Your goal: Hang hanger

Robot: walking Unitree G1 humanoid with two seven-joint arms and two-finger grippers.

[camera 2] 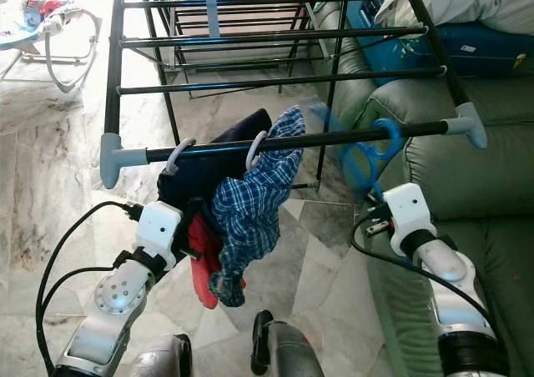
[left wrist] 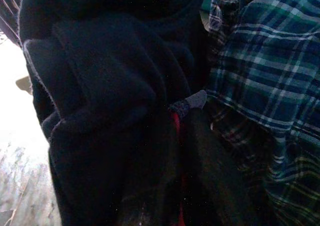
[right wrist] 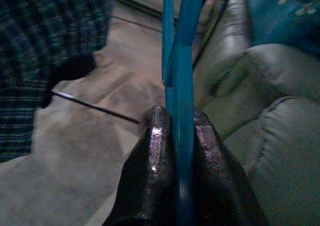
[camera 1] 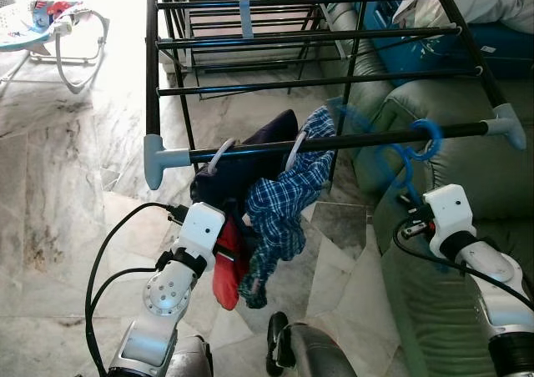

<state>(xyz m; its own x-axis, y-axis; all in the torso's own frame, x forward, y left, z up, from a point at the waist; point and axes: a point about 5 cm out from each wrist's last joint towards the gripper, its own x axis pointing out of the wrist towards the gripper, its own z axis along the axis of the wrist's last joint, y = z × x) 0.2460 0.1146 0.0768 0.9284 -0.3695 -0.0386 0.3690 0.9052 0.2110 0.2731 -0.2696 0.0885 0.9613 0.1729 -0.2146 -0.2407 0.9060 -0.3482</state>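
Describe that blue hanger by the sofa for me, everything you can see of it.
The blue hanger looks like thin, bright blue plastic and carries no clothing. Its round hook loops over the front black rail of the drying rack, near the rail's grey end cap. Its body hangs tilted and blurred beside the green sofa. The right tool pinches its lower bar between two dark fingers.

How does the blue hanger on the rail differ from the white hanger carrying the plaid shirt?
The blue hanger is bare; the white hanger carries a plaid shirt. The blue hanger sits near the rail's right end; the white hanger sits around the middle. The right gripper has its fingers shut on the blue hanger, while nothing grips the white hanger. Both have their hooks over the same rail.
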